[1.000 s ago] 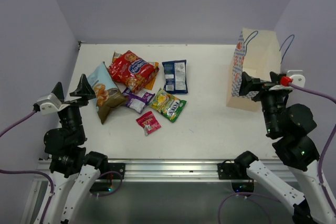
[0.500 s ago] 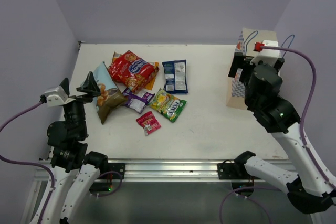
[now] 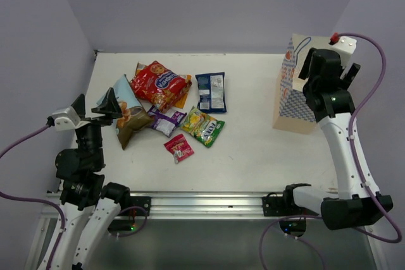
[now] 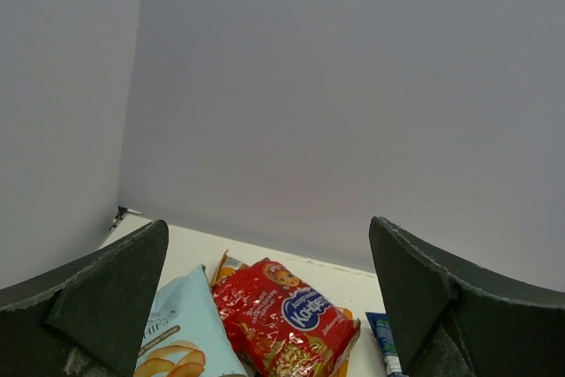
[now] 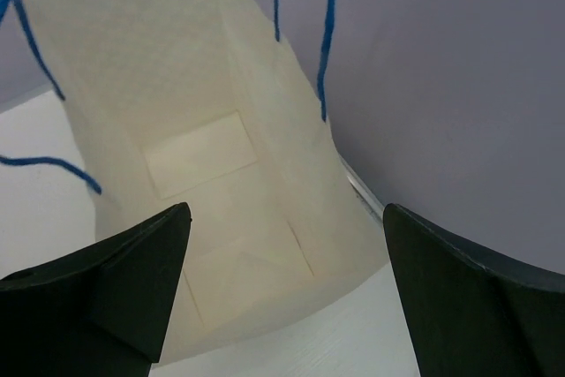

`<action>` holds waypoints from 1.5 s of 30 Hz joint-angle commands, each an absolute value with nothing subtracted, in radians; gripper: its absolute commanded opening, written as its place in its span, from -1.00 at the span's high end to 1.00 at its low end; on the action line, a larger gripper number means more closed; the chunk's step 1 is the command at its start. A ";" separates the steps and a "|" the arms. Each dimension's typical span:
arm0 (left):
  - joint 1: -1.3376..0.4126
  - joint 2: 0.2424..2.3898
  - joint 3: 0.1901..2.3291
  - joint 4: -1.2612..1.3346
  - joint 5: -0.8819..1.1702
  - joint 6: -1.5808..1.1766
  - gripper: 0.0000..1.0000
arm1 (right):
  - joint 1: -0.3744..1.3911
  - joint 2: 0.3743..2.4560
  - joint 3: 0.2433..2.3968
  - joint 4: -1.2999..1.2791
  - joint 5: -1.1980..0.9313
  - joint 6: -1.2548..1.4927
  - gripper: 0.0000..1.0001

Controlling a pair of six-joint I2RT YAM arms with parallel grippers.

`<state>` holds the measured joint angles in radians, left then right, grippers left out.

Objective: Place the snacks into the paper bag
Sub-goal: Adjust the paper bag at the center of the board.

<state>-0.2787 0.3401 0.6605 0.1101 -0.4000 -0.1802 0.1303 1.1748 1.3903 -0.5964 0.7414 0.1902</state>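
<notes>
Lowered and swung toward the desk's [image 3: 253, 143] far right corner since a second ago, the right gripper [image 3: 326, 67] is now held over the paper bag [image 3: 292, 96], which stands upright there. Its jaws are spread wide, and the bag's empty pale inside is seen between them from the wrist. The left gripper [image 3: 93, 102] is held wide open near the left edge, beside the light-blue chip bag [image 3: 123, 102].

The snacks are clustered in the desk's left half: red packet [image 3: 158, 83], dark blue packet [image 3: 211, 92], purple packet [image 3: 166, 120], yellow-green packet [image 3: 204, 126] and pink-red packet [image 3: 179, 147]. White lettering on the red packet's blue oval cannot be read reliably.
</notes>
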 commanded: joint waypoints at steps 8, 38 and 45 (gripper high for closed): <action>-0.339 0.275 0.675 0.138 -0.465 -0.179 -0.99 | -0.109 1.284 1.485 -0.620 0.586 0.267 -0.81; -0.479 0.348 0.650 0.163 -0.459 -0.160 -0.92 | -0.270 1.453 1.499 -0.540 0.222 0.008 0.80; -0.500 0.409 0.653 0.158 -0.437 -0.178 -0.91 | -0.268 1.411 1.491 -0.551 0.183 -0.014 1.00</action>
<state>-0.4870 0.3763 0.6563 0.1177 -0.4541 -0.1722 -0.2649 1.4582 1.4609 -0.5770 0.2260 0.0021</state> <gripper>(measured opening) 0.958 0.015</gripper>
